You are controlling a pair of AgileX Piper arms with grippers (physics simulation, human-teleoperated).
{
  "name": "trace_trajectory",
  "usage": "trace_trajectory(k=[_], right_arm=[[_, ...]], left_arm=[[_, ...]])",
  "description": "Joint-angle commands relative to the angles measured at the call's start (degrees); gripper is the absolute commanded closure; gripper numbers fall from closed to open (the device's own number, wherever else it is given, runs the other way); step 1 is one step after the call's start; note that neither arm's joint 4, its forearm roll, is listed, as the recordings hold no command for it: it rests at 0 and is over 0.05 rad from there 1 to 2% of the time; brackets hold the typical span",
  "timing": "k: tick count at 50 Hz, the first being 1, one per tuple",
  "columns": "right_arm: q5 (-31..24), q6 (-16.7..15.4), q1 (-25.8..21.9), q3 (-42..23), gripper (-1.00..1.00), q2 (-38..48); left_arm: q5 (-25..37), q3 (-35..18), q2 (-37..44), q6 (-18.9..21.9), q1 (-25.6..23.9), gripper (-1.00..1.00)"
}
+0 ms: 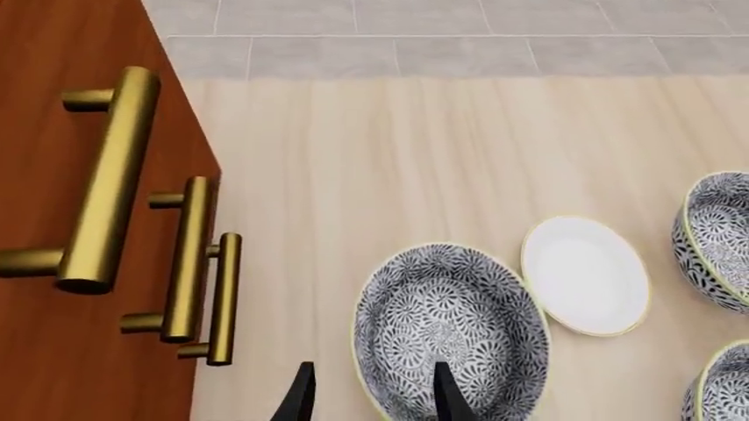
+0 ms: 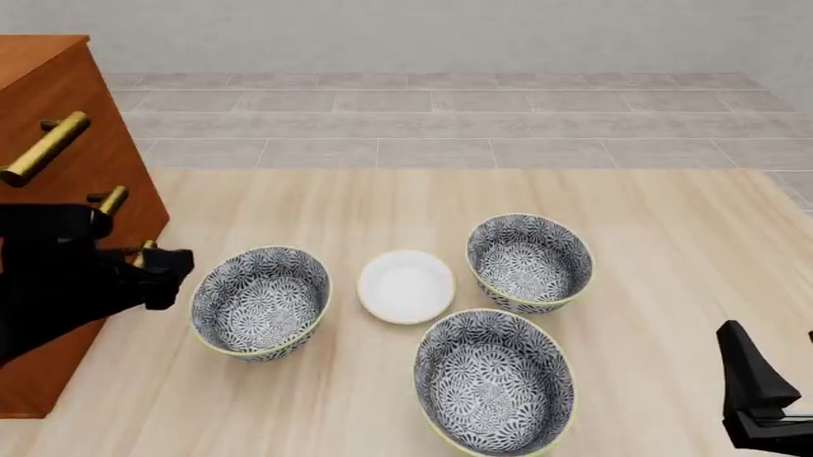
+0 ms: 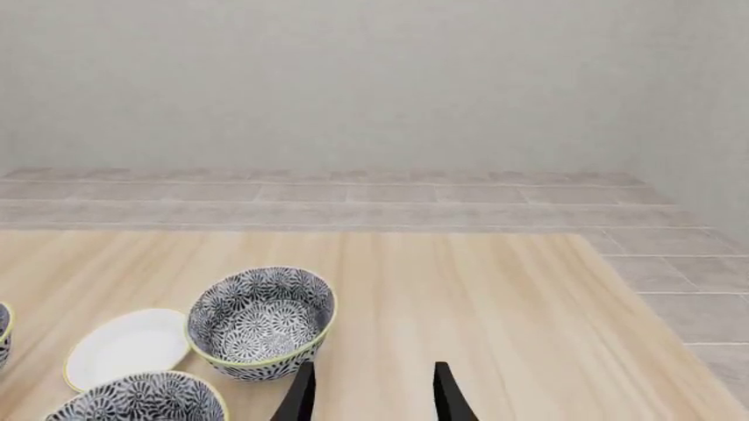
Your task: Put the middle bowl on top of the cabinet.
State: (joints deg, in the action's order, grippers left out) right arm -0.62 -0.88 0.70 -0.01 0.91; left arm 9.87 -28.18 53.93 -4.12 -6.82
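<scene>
Middle bowl (image 2: 496, 382): no writing legible.

Floral middle bowl (image 2: 494, 385) upright on table, reddish-brown cabinet (image 2: 57, 114) at far left

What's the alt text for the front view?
Three patterned bowls sit around a small white dish on a light wooden table: the left bowl, the nearest, middle bowl and the far right bowl. The left gripper is beside the left bowl, in front of a brown cabinet; the right gripper is at the lower right.
</scene>
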Motion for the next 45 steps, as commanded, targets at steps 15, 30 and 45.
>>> trace_trajectory(k=[15, 30, 45], right_arm=[[0.1, 0.1, -0.1, 0.0, -1.0, 0.2], [0.0, 0.1, -0.1, 0.0, -1.0, 0.2], [0.1, 0.0, 0.0, 0.0, -1.0, 0.5]], left_arm=[[2.2, -2.7, 9.2, -3.2, -0.6, -1.0], [1.4, -2.3, 10.7, -5.9, -0.9, -1.0], [-0.8, -1.6, 12.9, -7.8, -1.1, -1.0]])
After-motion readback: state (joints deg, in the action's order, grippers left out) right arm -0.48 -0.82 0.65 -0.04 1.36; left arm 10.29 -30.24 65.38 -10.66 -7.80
